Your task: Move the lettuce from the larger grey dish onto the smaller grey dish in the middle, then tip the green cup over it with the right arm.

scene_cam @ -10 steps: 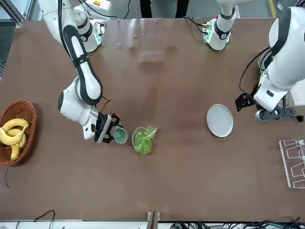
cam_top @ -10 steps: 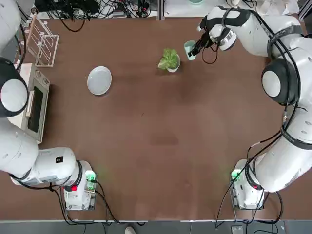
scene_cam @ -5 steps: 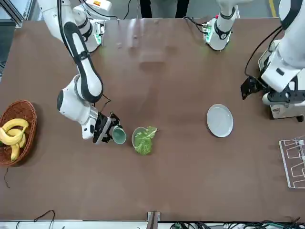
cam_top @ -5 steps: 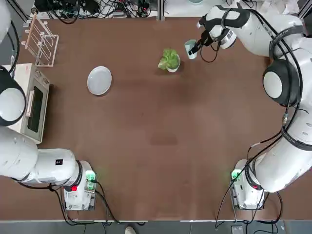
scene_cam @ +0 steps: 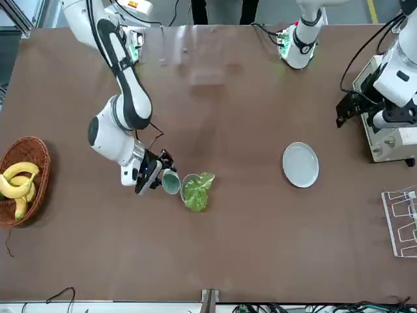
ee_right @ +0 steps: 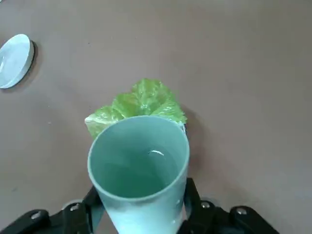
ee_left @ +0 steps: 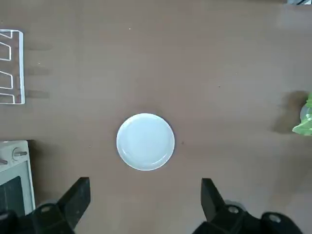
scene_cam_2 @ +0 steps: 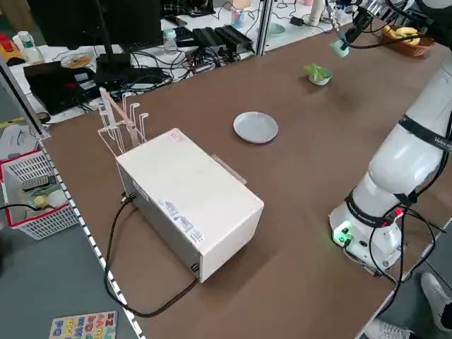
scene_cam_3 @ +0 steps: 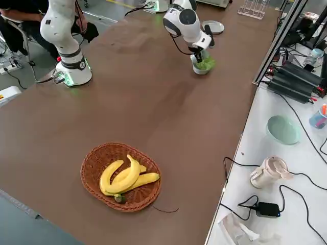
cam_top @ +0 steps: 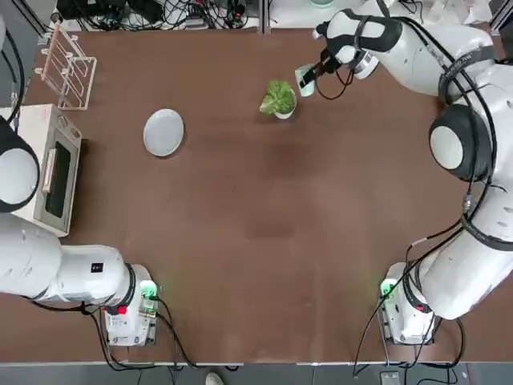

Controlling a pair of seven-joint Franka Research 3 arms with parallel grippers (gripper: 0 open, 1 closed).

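The right arm's fingers (ee_right: 192, 197) are closed on the green cup (ee_right: 139, 168), one on either side of it; they hold it just beside the smaller grey dish (scene_cam: 184, 184), on the robot's right of it, though whether cup and dish touch, I cannot tell; the cup's mouth is uncovered, and its exact tilt is hard to judge. The lettuce (cam_top: 276, 97) sits in the smaller grey dish, its leaves rising above the rim and spilling over one side; the larger grey dish (cam_top: 163, 132) lies flat and bare on the table (cam_top: 240, 233), well apart from them toward the robot's left. The left arm's fingers (ee_left: 77, 197) are wide open with nothing between them; they hover on the robot's left, near the white oven (scene_cam_2: 191, 198); the white wire rack (cam_top: 70, 70) stands by the oven; at the robot's right a woven basket (scene_cam_3: 89, 176) holds bananas (scene_cam_3: 130, 176); a person (scene_cam_3: 30, 23) is by the table, on the arms' side.
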